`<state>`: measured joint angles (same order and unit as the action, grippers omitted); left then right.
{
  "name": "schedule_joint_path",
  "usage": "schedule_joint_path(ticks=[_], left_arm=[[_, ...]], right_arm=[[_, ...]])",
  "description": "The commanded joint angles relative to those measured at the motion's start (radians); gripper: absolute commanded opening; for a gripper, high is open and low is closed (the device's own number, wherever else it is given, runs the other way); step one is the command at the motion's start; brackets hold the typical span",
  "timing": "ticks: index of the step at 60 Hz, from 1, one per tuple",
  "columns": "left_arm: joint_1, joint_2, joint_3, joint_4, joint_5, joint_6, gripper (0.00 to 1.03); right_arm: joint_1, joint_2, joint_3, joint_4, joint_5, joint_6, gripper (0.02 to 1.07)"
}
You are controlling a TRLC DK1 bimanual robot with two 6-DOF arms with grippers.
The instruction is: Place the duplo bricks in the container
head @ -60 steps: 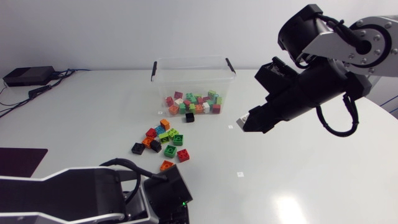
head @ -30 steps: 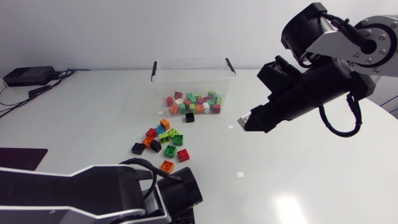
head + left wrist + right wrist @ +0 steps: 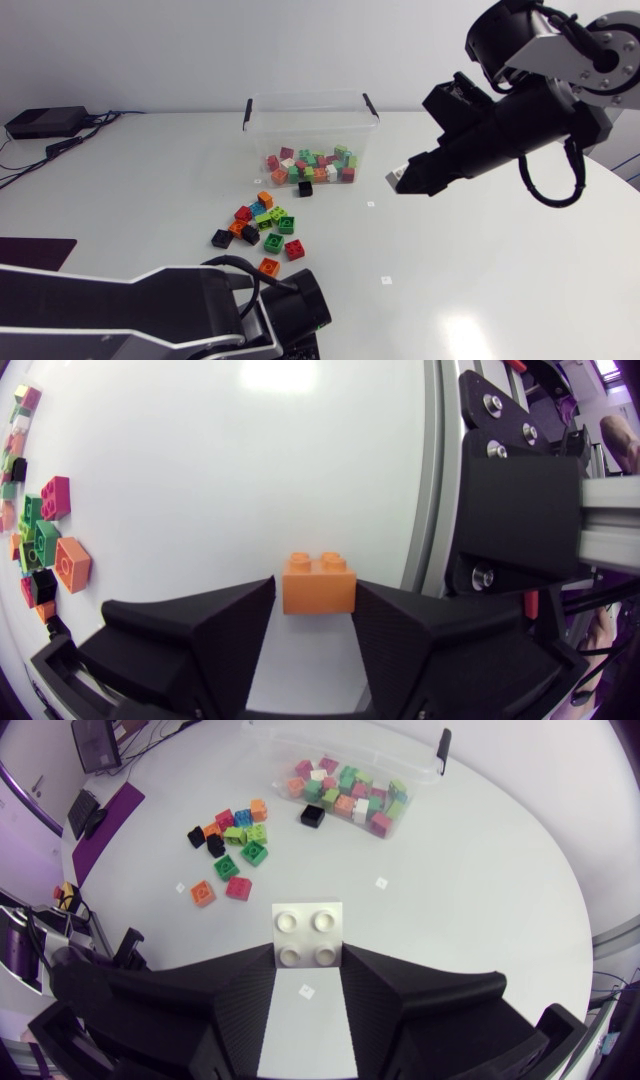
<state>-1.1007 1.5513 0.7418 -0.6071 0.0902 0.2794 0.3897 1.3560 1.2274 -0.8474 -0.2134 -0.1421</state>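
Note:
A clear container (image 3: 310, 97) stands at the back centre with several coloured duplo bricks inside. More loose bricks (image 3: 262, 222) lie in front of it. My right gripper (image 3: 398, 180) hangs above the table, right of the container, shut on a white brick (image 3: 310, 925). My left arm (image 3: 200, 310) lies along the table's front edge. In the left wrist view, my left gripper (image 3: 315, 590) has both fingers against an orange brick (image 3: 318, 582) near the table's edge. Loose bricks (image 3: 45, 530) lie off to its side.
A single black brick (image 3: 305, 188) sits just in front of the container. An orange brick (image 3: 268, 266) and a red one (image 3: 294, 249) lie nearest my left arm. A black box with cables (image 3: 45, 120) sits at the back left, and a dark mat (image 3: 30, 255) at the left edge.
My left arm has pushed further right along the front edge. My right arm has lifted up and back a little, still carrying the white brick.

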Motion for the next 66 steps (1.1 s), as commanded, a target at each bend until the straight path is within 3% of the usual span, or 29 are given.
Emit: schedule_joint_path(ticks=[1, 24, 66], left_arm=[[0.009, 0.007, 0.001, -0.003, 0.009, -0.026, 0.33], [0.027, -0.056, -0.015, -0.068, 0.009, -0.022, 0.32], [0.053, -0.160, -0.053, -0.114, 0.028, -0.020, 0.32]], right_arm=[[-0.005, 0.043, 0.050, 0.031, -0.003, 0.018, 0.43], [-0.005, 0.264, 0.216, 0.194, -0.001, 0.067, 0.43], [-0.061, 0.620, 0.590, 0.277, -0.003, 0.131, 0.43]])
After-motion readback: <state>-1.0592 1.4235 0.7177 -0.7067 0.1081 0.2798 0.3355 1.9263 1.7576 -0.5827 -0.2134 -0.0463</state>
